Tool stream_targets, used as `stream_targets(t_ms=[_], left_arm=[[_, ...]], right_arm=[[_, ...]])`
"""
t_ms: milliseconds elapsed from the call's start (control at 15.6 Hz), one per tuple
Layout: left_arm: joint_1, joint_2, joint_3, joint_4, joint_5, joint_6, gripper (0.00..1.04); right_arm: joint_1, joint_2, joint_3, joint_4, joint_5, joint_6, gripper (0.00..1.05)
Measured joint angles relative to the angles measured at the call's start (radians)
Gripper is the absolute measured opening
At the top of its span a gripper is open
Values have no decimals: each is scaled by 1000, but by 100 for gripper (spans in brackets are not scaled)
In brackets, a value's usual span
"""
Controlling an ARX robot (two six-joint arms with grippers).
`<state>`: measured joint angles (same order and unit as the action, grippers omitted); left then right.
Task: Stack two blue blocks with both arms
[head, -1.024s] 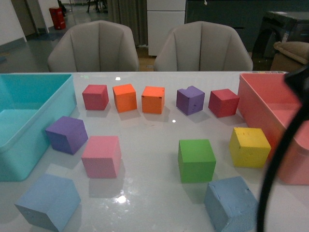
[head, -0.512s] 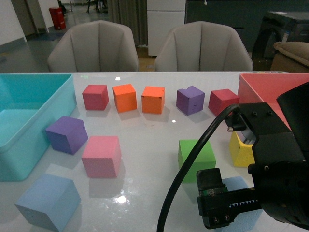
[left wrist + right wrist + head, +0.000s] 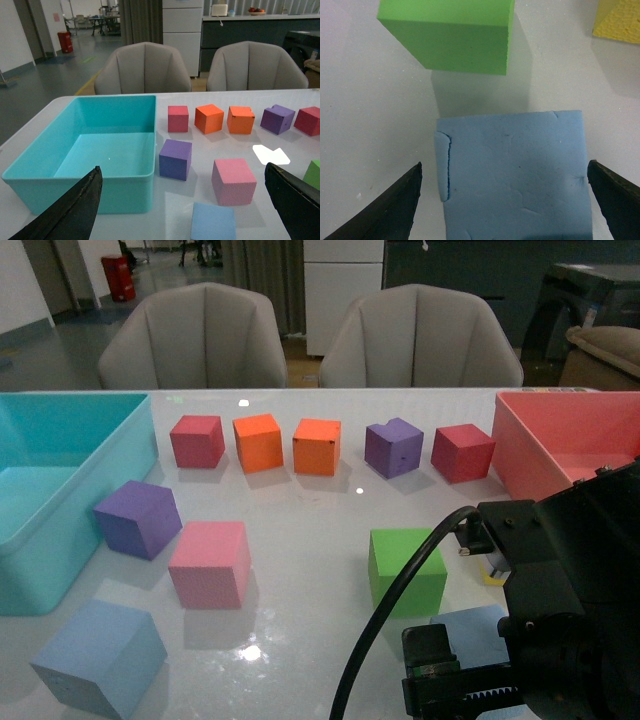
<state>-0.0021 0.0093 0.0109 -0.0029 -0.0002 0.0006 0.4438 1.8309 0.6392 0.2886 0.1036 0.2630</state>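
One pale blue block (image 3: 100, 657) sits at the table's front left; it also shows in the left wrist view (image 3: 213, 222), between my open left gripper's (image 3: 182, 210) two black fingers and ahead of them. The other blue block (image 3: 475, 632) sits at the front right, mostly hidden by my right arm (image 3: 560, 620). In the right wrist view this block (image 3: 512, 175) fills the space between the spread fingers of my open right gripper (image 3: 505, 202), which hovers right above it. The left arm is out of the front view.
A big turquoise bin (image 3: 60, 490) stands at the left, a salmon-red bin (image 3: 560, 445) at the right. A green cube (image 3: 405, 570) sits just behind the right blue block. Pink (image 3: 210, 562) and purple (image 3: 138, 517) cubes sit near the left one. Several cubes line the back.
My right arm has come in from the right and dropped over the right blue block, now covering most of it and the yellow cube. The blocks have not moved.
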Motion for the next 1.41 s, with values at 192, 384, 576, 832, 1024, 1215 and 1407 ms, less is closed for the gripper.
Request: stream_targets(t_ms=[192, 384, 576, 832, 1024, 1215, 1407], left_arm=[[0, 0, 0, 0, 0, 0, 98], [0, 0, 0, 0, 0, 0, 98], [0, 0, 0, 0, 0, 0, 98], [0, 0, 0, 0, 0, 0, 98], [0, 0, 0, 0, 0, 0, 98], [0, 0, 0, 0, 0, 0, 98], [0, 0, 0, 0, 0, 0, 98]], right_arm=[[-2, 55, 0, 32, 0, 3, 98], [-7, 66, -9, 59, 3, 3, 91], [-14, 28, -58, 65, 3, 2, 60], [-26, -191, -119, 3, 0, -21, 44], [-6, -296, 106, -155, 11, -55, 42], [3, -89, 329, -213, 8, -64, 42], [15, 99, 561, -280, 3, -74, 42]])
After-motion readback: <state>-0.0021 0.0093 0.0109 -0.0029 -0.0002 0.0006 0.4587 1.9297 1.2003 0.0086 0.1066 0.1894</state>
